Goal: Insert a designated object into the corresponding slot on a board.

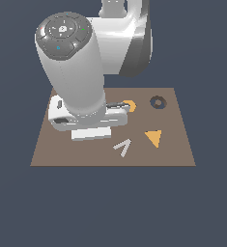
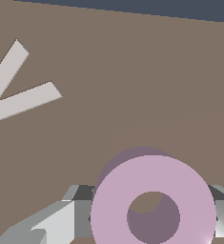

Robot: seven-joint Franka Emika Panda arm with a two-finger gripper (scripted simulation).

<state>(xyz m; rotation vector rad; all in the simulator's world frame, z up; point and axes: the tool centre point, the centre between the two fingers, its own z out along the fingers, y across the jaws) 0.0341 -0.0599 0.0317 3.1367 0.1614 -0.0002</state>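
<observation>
Over the brown board [image 1: 173,144], the pink ring [image 2: 154,200] sits between the gripper [image 2: 147,217] fingers [image 2: 61,221], which look clamped against its sides, well apart from the dark ring-shaped slot [image 1: 157,102].

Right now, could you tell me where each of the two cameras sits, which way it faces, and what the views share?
Exterior view: off the arm, raised, looking down at the board; the arm's big links hide its left part, and the slot, orange triangle and pale V show.
Wrist view: on the wrist, close above the board, facing the pink ring between the gripper fingers.
Shared: the board and the V.
</observation>
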